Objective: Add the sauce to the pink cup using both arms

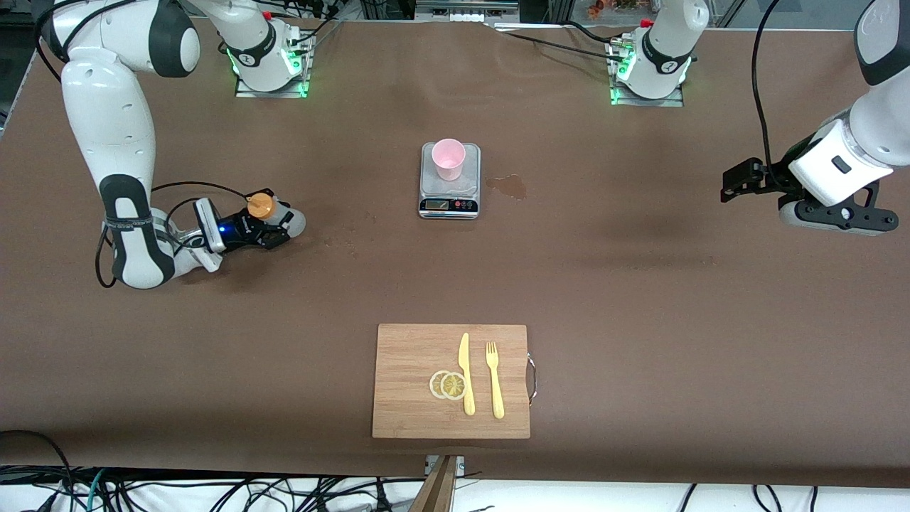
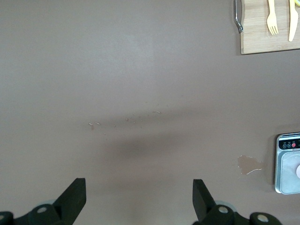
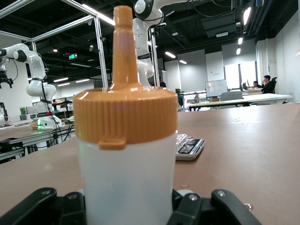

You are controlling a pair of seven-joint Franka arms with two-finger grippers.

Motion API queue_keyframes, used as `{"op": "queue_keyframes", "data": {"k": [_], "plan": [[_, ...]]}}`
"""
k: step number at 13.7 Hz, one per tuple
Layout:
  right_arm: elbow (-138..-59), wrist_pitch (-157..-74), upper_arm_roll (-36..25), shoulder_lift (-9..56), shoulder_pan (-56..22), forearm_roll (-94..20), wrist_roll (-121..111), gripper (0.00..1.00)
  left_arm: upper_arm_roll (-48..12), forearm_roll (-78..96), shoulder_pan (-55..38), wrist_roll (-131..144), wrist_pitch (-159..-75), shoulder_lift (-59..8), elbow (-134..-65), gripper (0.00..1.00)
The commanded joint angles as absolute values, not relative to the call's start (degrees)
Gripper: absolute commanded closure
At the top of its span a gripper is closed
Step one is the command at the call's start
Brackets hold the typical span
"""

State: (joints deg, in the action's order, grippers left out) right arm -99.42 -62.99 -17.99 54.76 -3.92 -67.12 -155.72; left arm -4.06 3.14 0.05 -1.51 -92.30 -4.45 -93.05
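The sauce bottle (image 1: 264, 208), whitish with an orange nozzle cap, is low over the table toward the right arm's end. My right gripper (image 1: 274, 231) is shut on its body. In the right wrist view the sauce bottle (image 3: 125, 154) fills the middle, with the right gripper (image 3: 126, 208) pressed against it on both sides. The pink cup (image 1: 448, 158) stands upright on a small kitchen scale (image 1: 449, 203) mid-table. My left gripper (image 1: 738, 183) hangs open and empty above bare table toward the left arm's end, its own view showing the left gripper (image 2: 138, 182) holding nothing.
A wooden cutting board (image 1: 412, 384) lies nearer the front camera than the scale, carrying a yellow knife (image 1: 466, 373), a yellow fork (image 1: 494, 380) and two lemon slices (image 1: 448, 385). A small wet stain (image 1: 508, 186) marks the table beside the scale.
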Motion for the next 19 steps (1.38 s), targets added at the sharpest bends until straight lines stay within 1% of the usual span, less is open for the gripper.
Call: {"op": "queue_keyframes", "data": {"k": [1, 7, 11, 13, 15, 17, 19], "plan": [[-98.09, -63.02, -17.75, 54.59, -3.60, -67.94, -157.68, 0.00, -4.22, 1.58, -0.18, -0.88, -91.50, -4.92, -91.85, 0.00], [-96.59, -62.93, -18.54, 51.86, -3.60, -66.28, -157.24, 0.00, -4.13, 1.58, -0.09, -0.88, -91.23, -4.92, -91.85, 0.00], [-92.47, -62.93, -23.63, 49.49, -3.52, -59.00, -157.41, 0.00, -4.13, 1.58, -0.09, -0.97, -91.06, -4.92, -91.85, 0.00], [-92.37, -64.41, -25.48, 44.76, -3.52, -53.29, -154.36, 0.00, -4.13, 1.58, -0.09, -0.97, -91.05, -4.92, -91.85, 0.00], [-92.37, -68.88, -26.01, 37.22, -3.52, -46.62, -148.74, 0.00, -4.13, 1.58, -0.09, -0.97, -91.05, -4.92, -91.85, 0.00], [-93.08, -73.37, -25.93, 29.13, -4.21, -39.58, -137.79, 0.00, -4.13, 1.58, -0.09, -0.88, -91.05, -4.92, -91.85, 0.00], [-93.34, -76.71, -25.75, 22.88, -6.67, -33.95, -126.53, 0.00, -4.04, 1.58, -0.09, -0.88, -90.97, -4.92, -91.85, 0.00]]}}
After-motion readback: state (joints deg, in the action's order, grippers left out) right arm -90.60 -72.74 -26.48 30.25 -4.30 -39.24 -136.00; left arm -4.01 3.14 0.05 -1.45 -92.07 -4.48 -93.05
